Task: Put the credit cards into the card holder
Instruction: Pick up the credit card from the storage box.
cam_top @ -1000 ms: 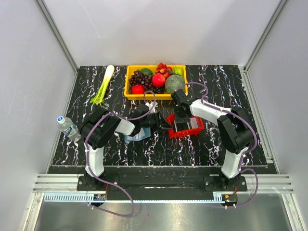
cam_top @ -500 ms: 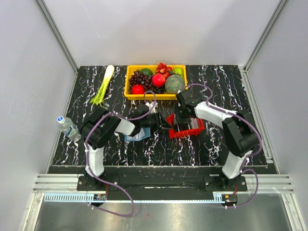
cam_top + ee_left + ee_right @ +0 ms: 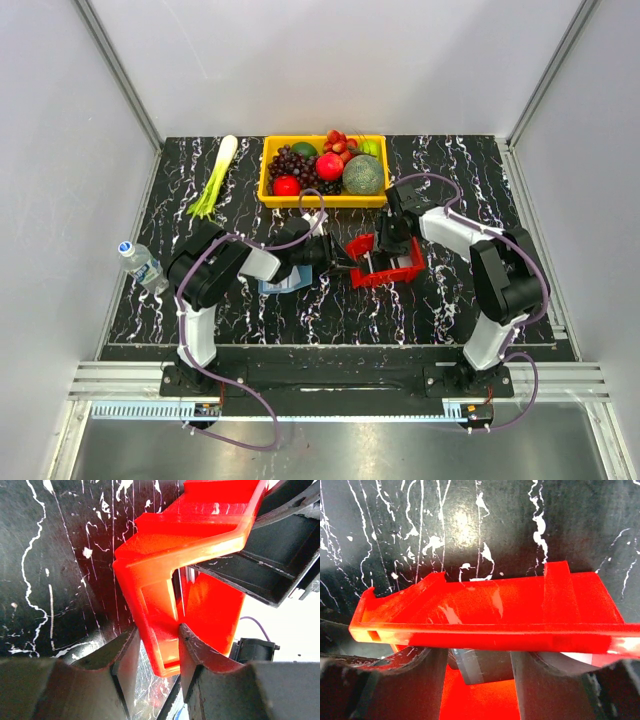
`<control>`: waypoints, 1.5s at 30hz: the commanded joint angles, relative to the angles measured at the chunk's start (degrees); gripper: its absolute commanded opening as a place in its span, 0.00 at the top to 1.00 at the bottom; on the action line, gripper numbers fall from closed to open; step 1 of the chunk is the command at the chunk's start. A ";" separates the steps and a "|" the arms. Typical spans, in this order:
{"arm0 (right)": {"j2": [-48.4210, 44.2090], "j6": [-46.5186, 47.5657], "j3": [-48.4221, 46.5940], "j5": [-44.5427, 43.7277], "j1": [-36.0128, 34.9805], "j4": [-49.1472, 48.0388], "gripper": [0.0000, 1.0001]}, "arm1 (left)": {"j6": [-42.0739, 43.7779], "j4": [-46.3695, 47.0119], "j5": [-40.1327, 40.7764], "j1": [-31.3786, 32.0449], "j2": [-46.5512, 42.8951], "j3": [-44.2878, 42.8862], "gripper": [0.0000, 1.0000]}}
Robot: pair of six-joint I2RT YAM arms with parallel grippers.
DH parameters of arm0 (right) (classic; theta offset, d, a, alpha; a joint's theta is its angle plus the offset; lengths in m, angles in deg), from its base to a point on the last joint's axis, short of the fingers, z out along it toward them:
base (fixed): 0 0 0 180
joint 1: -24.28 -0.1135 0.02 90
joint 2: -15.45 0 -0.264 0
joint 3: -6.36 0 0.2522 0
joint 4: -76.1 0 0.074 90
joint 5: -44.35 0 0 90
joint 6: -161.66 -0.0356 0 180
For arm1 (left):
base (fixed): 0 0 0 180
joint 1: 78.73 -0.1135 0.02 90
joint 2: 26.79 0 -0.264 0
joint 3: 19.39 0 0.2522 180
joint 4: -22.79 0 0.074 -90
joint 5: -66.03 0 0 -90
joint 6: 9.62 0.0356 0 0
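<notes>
Left tool (image 3: pixel 157 630) was clamped on the end wall of the red tray (image 3: pixel 485 630). Right tool (image 3: pixel 480 652) had its jaws parted, wider than the plain grey card (image 3: pixel 480 672) sitting between them in the tray, with a white card (image 3: pixel 577 657) beside it. The blue card holder (image 3: pixel 285 283) lay flat on the surface (image 3: pixel 250 320), left of the tray and half under the left arm.

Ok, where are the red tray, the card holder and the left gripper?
red tray (image 3: pixel 400 275): top external view, on its near wall.
card holder (image 3: pixel 284 284): top external view, on its visible blue corner.
left gripper (image 3: pixel 157 630): left wrist view, midway between its fingertips, which clamp the tray's wall.
</notes>
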 commanded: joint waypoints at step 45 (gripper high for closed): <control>-2.90 -0.14 -0.04 3.37 -2.43 1.12 0.37 | 2.02 1.96 -1.79 -0.04 -1.46 -1.31 0.71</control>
